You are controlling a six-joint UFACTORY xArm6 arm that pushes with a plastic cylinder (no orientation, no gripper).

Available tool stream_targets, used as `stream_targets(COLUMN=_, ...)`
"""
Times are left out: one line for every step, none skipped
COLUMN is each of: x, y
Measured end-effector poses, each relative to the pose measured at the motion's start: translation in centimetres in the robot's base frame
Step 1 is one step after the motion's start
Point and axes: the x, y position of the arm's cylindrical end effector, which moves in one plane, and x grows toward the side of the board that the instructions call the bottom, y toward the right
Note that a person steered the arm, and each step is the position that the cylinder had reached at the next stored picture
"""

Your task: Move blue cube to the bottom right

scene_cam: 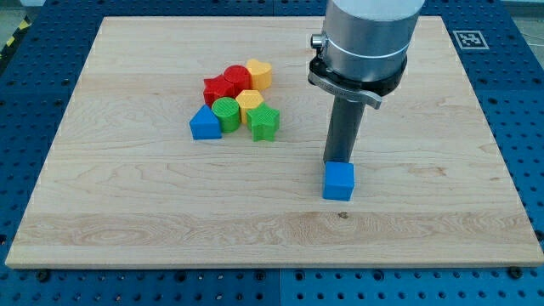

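**A:** Half the job, roughly, looks done to me. How do you read it?

**B:** Much the same. The blue cube (338, 181) sits alone, a little right of the middle of the table (442, 238) and toward the view's bottom, well apart from the cluster of other blocks at the view's upper left.

**A:** And the tool?

**B:** It is a plain rod, so it has nothing to open or close and grips nothing. My tip (339, 161) stands just behind the cube, on the side toward the view's top, touching it or very nearly; the cube hides the very end, so I cannot tell which.

**A:** What is left, then?

**B:** The bottom right corner is still some way off. The cube needs to travel farther to the view's right and somewhat lower. From where the tip stands, a push would send it mostly downward, so I judge the tip would want to come around to the cube's upper-left side first.

**A:** Anything in the way?

**B:** Nothing between the cube and that corner. The blue triangular block (204, 124), green cylinder (226, 113), green star-like block (263, 123), the yellow blocks (258, 74) and the red blocks (226, 84) all lie bunched together, far from the path.

**A:** The main risk?

**B:** Likely an off-centre push, turning the cube or letting it slip past the tip.
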Motion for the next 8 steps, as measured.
stream_targets(x=0.0, y=0.1)
stream_targets(x=0.9, y=0.1)
stream_targets(x=1.3, y=0.1)
stream_targets(x=1.5, y=0.1)
stream_targets(x=1.5, y=-0.3)
stream_targets(x=1.5, y=-2.0)
stream_targets(x=3.5, y=-2.0)
stream_targets(x=3.8, y=-2.0)
